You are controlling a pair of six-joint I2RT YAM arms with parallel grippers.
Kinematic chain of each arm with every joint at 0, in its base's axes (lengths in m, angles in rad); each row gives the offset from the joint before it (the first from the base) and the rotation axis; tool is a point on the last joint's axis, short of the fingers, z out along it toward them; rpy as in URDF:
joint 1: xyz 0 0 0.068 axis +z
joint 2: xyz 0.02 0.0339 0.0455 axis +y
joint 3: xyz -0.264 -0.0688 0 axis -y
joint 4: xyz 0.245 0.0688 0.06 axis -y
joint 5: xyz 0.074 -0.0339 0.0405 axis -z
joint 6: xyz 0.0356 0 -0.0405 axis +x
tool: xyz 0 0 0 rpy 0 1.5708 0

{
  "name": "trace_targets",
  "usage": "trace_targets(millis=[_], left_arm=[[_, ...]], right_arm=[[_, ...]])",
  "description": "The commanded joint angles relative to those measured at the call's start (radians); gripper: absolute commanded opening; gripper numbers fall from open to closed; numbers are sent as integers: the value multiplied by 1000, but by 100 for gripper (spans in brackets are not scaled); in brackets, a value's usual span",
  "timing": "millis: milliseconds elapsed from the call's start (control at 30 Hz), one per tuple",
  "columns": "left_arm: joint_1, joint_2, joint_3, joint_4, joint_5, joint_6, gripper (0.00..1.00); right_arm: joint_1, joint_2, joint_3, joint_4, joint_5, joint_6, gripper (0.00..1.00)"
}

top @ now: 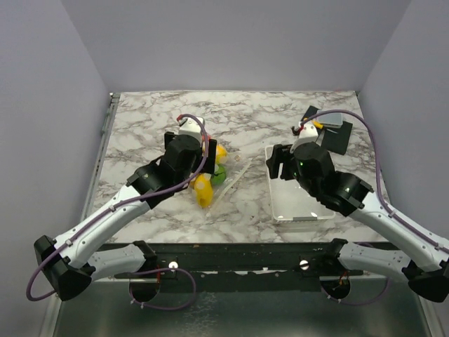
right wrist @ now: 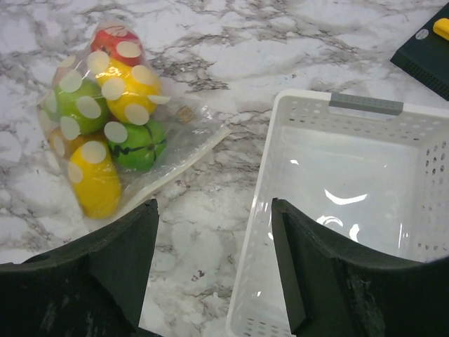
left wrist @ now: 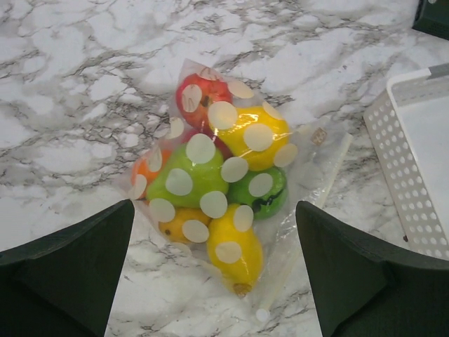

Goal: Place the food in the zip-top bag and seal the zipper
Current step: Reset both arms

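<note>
The zip-top bag [left wrist: 302, 158], clear with white dots, lies on the marble table [left wrist: 84, 84]. The food [left wrist: 210, 175] is packed inside it: several red, yellow, green and orange pieces. The zipper [left wrist: 330, 175] is a pale strip along the bag's right edge, and I cannot tell whether it is pressed together. My left gripper [left wrist: 214, 203] hangs open above the bag, touching nothing. My right gripper [right wrist: 215, 201] is open over the left rim of the white basket and holds nothing. The right wrist view shows the bag [right wrist: 175, 133], the food [right wrist: 105, 126] and the zipper [right wrist: 182, 163] to its left.
A white slotted basket [top: 270, 189] with a grey handle [right wrist: 366, 104] stands right of the bag; its rim [right wrist: 256, 232] lies under the right gripper. A dark flat object [top: 333, 133] sits at the back right. Grey walls close in the table.
</note>
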Motion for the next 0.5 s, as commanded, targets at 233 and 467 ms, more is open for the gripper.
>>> trace_targets(millis=[233, 467], left_arm=[[328, -55, -78, 51, 277, 9, 99], [362, -155, -181, 123, 334, -32, 99]], right_arm=[[-408, -19, 8, 17, -432, -2, 72], [-458, -202, -106, 75, -457, -36, 74]])
